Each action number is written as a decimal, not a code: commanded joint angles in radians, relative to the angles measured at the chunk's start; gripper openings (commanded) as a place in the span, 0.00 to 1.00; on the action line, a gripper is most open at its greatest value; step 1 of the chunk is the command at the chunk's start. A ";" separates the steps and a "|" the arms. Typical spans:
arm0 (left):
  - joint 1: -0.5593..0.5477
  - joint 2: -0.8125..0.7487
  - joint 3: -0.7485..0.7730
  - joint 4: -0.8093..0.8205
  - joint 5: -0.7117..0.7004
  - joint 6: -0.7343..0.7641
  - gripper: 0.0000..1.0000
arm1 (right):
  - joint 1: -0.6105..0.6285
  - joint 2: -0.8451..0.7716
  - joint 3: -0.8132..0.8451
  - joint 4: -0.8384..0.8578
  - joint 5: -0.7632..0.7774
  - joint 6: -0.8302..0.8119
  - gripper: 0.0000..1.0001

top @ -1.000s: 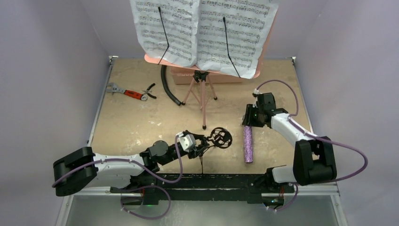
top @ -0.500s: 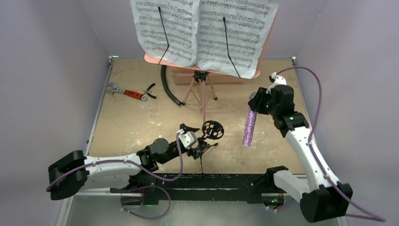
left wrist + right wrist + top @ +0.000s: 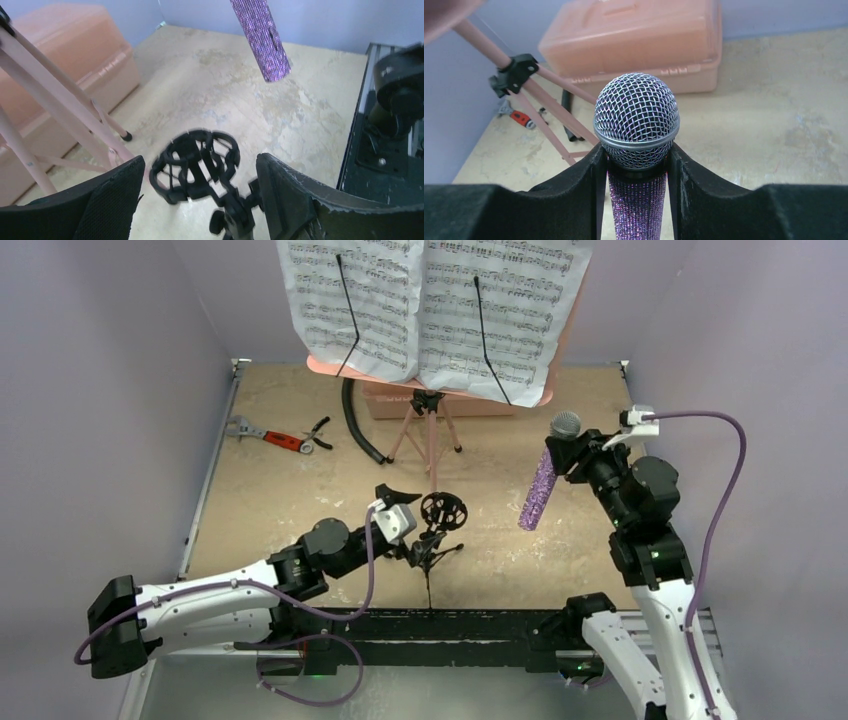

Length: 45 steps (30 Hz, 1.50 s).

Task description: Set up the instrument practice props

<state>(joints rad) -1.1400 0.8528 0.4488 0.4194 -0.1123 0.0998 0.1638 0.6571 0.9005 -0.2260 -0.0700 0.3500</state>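
The pink music stand (image 3: pixel 430 440) stands at the back on tripod legs and carries white sheet-music pages (image 3: pixel 430 310). My right gripper (image 3: pixel 572 455) is shut on the purple glittery microphone (image 3: pixel 540 485) just below its grey head (image 3: pixel 636 117). It holds the microphone in the air, head up and tail hanging over the table. In the right wrist view the gripper (image 3: pixel 636 172) clamps the neck. The microphone's tail also shows in the left wrist view (image 3: pixel 260 40). My left gripper (image 3: pixel 410 525) is open, with its fingers on either side of the small black mic stand (image 3: pixel 440 512). The stand's round clip (image 3: pixel 197 160) is blurred between the gripper (image 3: pixel 200 165) fingers.
A pink translucent box (image 3: pixel 470 402) sits behind the stand's legs. A red-handled wrench (image 3: pixel 262 433) and pliers (image 3: pixel 318 433) lie at the back left, with a black hose (image 3: pixel 360 430) beside them. A black rail (image 3: pixel 450 625) runs along the near edge.
My right arm has lifted the microphone off the table and swung it upright, toward the right. My left gripper has moved up and opened wider.
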 commanded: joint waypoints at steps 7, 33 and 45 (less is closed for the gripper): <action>0.003 0.139 0.299 -0.113 -0.361 -0.155 0.73 | 0.004 -0.046 -0.021 0.224 -0.116 -0.016 0.00; 0.099 0.440 0.451 -0.481 -0.388 -0.685 0.13 | 0.003 -0.123 -0.081 0.401 -0.186 0.033 0.00; 0.099 0.475 0.475 -0.333 -0.261 -0.554 0.14 | 0.004 -0.138 -0.131 0.464 -0.337 -0.014 0.00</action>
<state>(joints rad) -1.0428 1.3434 0.9020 -0.0151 -0.4557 -0.5251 0.1638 0.5476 0.7925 0.1055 -0.3122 0.3664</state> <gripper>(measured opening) 0.134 0.449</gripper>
